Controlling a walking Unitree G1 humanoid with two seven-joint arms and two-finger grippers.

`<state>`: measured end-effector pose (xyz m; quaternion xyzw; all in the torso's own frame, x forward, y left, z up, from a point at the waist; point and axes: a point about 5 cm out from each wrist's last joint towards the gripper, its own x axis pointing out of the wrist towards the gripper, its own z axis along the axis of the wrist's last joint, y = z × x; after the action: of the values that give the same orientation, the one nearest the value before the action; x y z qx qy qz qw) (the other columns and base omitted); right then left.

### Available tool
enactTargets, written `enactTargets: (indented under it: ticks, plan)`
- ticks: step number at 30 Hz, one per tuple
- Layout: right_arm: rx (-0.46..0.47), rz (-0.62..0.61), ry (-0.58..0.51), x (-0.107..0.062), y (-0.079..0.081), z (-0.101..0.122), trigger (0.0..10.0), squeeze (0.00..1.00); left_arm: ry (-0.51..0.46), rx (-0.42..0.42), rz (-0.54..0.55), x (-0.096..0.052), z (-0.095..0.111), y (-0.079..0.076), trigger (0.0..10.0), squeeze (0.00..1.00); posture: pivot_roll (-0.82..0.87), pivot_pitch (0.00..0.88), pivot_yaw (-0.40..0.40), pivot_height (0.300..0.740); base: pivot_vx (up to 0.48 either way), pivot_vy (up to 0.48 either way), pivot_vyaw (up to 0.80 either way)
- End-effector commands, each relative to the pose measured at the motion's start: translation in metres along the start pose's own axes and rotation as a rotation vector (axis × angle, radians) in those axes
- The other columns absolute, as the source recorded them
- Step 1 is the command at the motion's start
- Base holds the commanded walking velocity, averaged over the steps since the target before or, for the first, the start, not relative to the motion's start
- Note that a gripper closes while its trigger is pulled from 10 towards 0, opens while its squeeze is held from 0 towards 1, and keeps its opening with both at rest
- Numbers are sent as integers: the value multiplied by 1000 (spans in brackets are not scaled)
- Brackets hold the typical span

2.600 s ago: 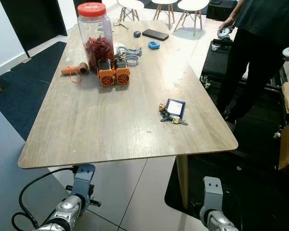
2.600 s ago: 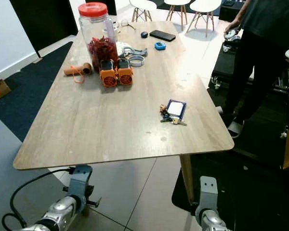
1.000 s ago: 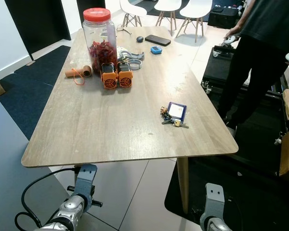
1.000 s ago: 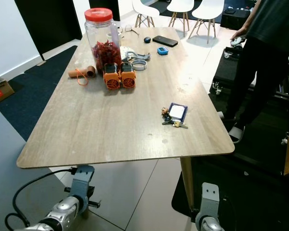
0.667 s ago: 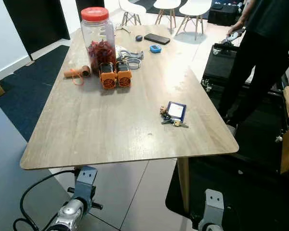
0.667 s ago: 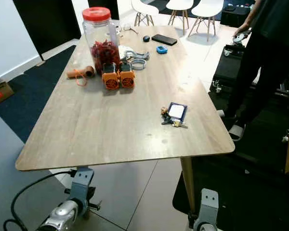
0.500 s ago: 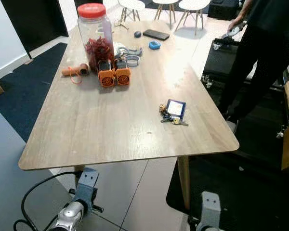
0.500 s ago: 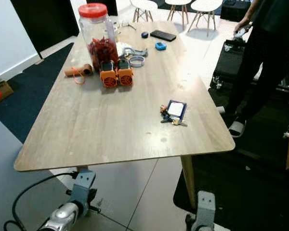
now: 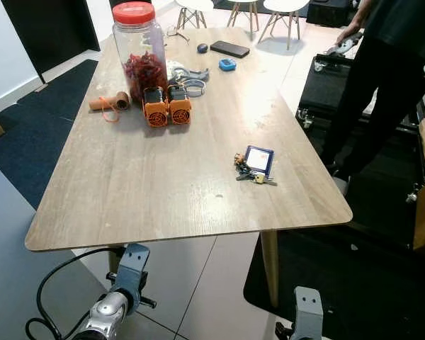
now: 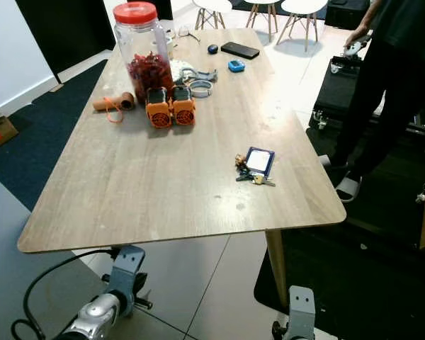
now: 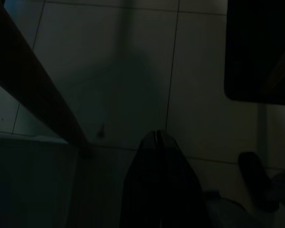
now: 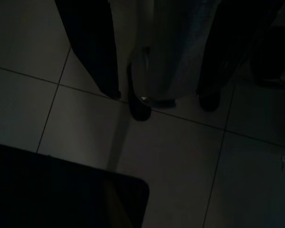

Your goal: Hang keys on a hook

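A bunch of keys [image 9: 249, 172] with a blue card tag [image 9: 258, 160] lies flat on the long wooden table [image 9: 149, 184], near its right edge. My left arm [image 9: 119, 301] hangs idle below the table's near edge, far from the keys. In the dark left wrist view my left gripper [image 11: 156, 136] points at the tiled floor with its fingers pressed together, holding nothing. My right arm [image 9: 306, 322] hangs low by the table's near right leg.
At the table's far end stand a red-lidded jar [image 9: 139, 51], two orange devices [image 9: 167, 105], a cork roll [image 9: 108, 102], a phone [image 9: 229, 49] and small items. A person in black [image 9: 382, 78] stands right of the table. White chairs [image 9: 283, 8] stand beyond it.
The whole picture has shifted a little, so the camera moved. The keys lie where they were, and both arms still hang low.
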<state>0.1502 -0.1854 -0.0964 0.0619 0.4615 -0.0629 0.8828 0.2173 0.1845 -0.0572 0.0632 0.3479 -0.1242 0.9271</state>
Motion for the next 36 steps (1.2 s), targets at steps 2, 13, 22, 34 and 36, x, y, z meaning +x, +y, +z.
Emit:
enactTargets:
  ticks: [2, 13, 22, 34, 36]
  plan:
    - [33, -16, -4, 0, 0, -2, 10000, 0, 13, -28, -1, 1, -3, -6, 10000, 0, 46, 60, 17, 740, 0, 0, 0]
    - [20, -17, 9, -1, -4, -3, 10000, 0, 23, -50, -12, 2, -4, -12, 10000, 0, 36, 60, 11, 740, 0, 0, 0]
    - [30, -9, 8, -1, -2, -4, 10000, 0, 27, -44, -21, 2, -5, -13, 10000, 0, 34, 65, 4, 740, 0, 0, 0]
    - [31, -22, -8, -1, -2, -4, 10000, 0, 23, -95, 29, 0, -5, -3, 10000, 0, 31, 66, 12, 740, -213, 0, 0]
    - [31, -22, -8, -1, -1, -3, 10000, 0, 23, -93, 30, 0, -5, -2, 10000, 0, 34, 64, 10, 740, -334, 0, 0]
